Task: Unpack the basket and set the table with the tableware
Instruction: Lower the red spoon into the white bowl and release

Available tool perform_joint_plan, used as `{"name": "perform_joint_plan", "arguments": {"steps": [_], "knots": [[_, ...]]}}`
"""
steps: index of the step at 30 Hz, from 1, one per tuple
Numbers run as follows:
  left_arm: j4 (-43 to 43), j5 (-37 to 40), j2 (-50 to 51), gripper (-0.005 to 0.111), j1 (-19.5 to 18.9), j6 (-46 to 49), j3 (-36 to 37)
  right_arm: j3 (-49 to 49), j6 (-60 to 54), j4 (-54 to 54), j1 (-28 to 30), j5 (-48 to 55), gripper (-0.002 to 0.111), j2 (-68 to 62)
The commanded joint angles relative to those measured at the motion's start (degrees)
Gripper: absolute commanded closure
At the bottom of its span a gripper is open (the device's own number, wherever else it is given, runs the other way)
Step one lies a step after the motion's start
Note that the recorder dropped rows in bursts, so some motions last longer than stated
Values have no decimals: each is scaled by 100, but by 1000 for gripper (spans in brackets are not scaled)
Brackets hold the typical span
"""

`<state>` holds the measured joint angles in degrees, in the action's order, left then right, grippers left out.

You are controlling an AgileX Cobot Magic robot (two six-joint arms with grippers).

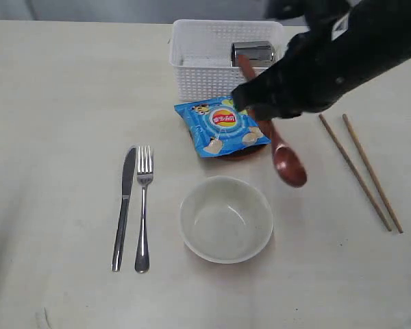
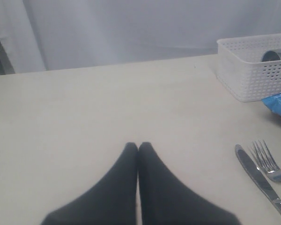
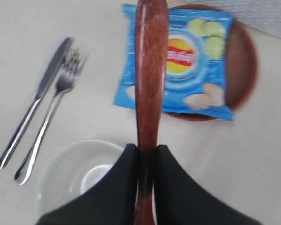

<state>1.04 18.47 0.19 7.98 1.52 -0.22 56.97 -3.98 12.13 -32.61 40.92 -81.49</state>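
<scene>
**Surface** (image 1: 55, 103) – pale cream top with a faint grain, carrying every item below except the wooden spoon.

**Basket** (image 1: 226, 58) – white, with lattice sides; stands at the edge of the surface that runs along the top of the exterior view. A steel cup (image 1: 252, 53) lies on its side inside.

**Plate** (image 3: 241, 61) – round and brown, just in front of the basket. It is largely covered by a blue chip bag (image 1: 221, 127) resting on it.

**Bowl** (image 1: 226, 218) – off-white, upright and empty, near the plate on the side away from the basket.

**Knife** (image 1: 125, 205) and **fork** (image 1: 144, 205) – steel, lying side by side to the left of the bowl, the knife on the outside.

**Chopsticks** (image 1: 363, 171) – two wooden sticks, nearly parallel, lying toward the right edge.

**Wooden spoon** (image 1: 288, 161) – dark red. The right tool (image 3: 146, 152) is clamped on its handle, and the spoon's head hangs between the bowl and the chopsticks. It is held clear of the surface.

**Left tool** (image 2: 138, 147) – fingers pressed together and holding nothing, over bare surface apart from the cutlery.
</scene>
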Motion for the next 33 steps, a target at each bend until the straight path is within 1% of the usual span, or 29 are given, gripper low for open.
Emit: {"name": "perform_joint_plan", "arguments": {"steps": [1, 2, 4, 6, 11, 19, 26, 33], "knots": [[-30, -10, -19, 107, -5, 22, 22, -247, -665, 22, -1183, -793, 109, -186], [-30, -10, -19, 107, -5, 22, 22, -247, -1091, 22, -1492, -1024, 109, -349], [-30, -10, -19, 107, -5, 22, 22, -247, -1183, 22, -1751, -1439, 109, -604], [-30, -10, -19, 107, -5, 22, 22, -247, -1172, 46, -1850, -1537, 109, -871], [-30, -10, -19, 107, -5, 22, 22, -247, -1753, 21, -1848, -1003, 109, -1134], [-30, -10, -19, 107, -5, 22, 22, -259, -1907, 21, -1848, -1032, 109, -1137], [-30, -10, -19, 107, -5, 22, 22, -459, -2021, 21, -1848, -1099, 109, -1160], [-30, -10, -19, 107, -5, 22, 22, -472, -2051, 21, -1848, -1315, 109, -1160]]}}
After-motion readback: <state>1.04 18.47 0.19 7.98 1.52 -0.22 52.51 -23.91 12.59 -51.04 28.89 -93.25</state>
